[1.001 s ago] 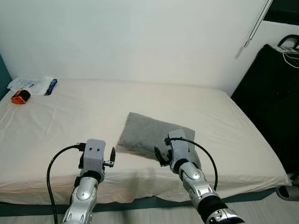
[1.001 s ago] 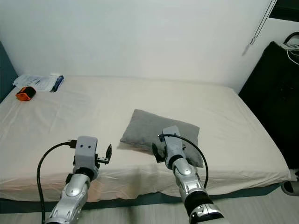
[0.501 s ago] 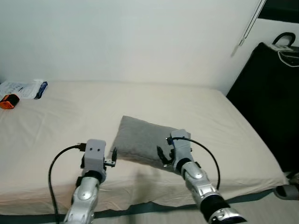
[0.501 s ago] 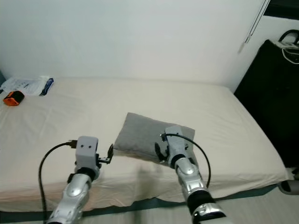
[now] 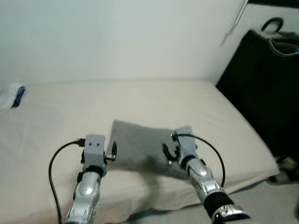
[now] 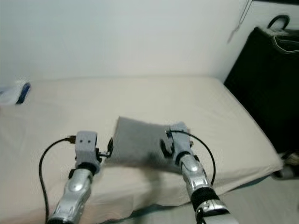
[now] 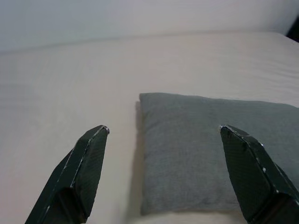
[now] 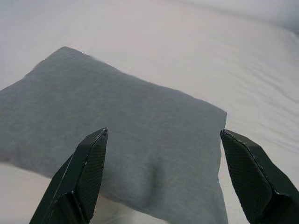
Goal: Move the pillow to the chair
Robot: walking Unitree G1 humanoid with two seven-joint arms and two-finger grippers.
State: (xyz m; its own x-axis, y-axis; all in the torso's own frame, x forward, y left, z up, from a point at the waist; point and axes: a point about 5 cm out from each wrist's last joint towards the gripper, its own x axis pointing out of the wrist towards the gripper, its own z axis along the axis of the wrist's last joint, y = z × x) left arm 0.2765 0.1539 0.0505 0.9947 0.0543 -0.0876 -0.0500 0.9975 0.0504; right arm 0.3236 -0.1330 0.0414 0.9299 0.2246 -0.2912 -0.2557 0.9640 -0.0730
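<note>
The pillow [image 5: 140, 144] is a flat grey rectangle lying on the cream bed [image 5: 56, 112], near the front edge, a bit blurry from my head cams. My left gripper [image 7: 163, 172] and right gripper [image 8: 161, 175] are both spread wide near it, well above the bed, not touching. The wrist cams show the fabric weave and crisp corners, while the head view catches the black furniture [image 5: 266, 88] off to my right.

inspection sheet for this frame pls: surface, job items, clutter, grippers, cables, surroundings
Surface: bed with a cream sheet, lightly wrinkled.
Job's things: grey pillow lying flat near the bed's front edge.
Clutter: small white and blue item at the far left, blurred.
Grippers: left gripper open at the pillow's left edge; right gripper open over the pillow; neither touching it.
Cables: black cable looping from the left wrist.
Surroundings: white wall; black furniture at right.
</note>
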